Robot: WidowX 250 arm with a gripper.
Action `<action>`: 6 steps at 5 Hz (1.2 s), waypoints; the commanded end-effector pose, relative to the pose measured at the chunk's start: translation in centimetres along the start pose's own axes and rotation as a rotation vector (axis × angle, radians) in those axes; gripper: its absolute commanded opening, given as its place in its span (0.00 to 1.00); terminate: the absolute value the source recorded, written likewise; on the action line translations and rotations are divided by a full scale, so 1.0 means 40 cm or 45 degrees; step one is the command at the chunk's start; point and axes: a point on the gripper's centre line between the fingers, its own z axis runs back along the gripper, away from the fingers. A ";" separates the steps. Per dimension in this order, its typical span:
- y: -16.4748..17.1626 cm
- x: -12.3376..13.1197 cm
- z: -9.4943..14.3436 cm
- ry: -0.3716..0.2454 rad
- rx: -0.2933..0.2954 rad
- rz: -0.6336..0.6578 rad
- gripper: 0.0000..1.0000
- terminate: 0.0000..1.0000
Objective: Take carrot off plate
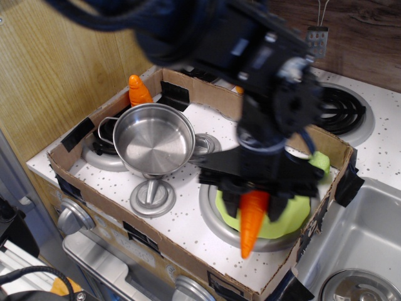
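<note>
The carrot [252, 221] is long, glossy and orange. It hangs tip down from my gripper [255, 195], which is shut on its upper end; the stem cap is hidden by the fingers. The carrot is lifted above the front left part of the lime-green plate [289, 217], which lies on the steel burner ring [213, 216] at the front right of the toy stove. My black arm is motion-blurred and covers much of the plate.
A shiny steel pot [153, 139] sits left of the plate. A short orange cone toy [138, 89] stands at the back left corner. A cardboard wall [156, 244] rims the stove. A sink [360, 251] lies at right, black coil burners [341, 108] behind.
</note>
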 end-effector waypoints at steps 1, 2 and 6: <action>0.090 0.015 0.043 -0.125 0.069 0.547 0.00 0.00; 0.116 0.011 0.027 -0.139 0.079 0.870 0.00 0.00; 0.161 -0.038 -0.081 -0.032 0.138 1.613 0.00 0.00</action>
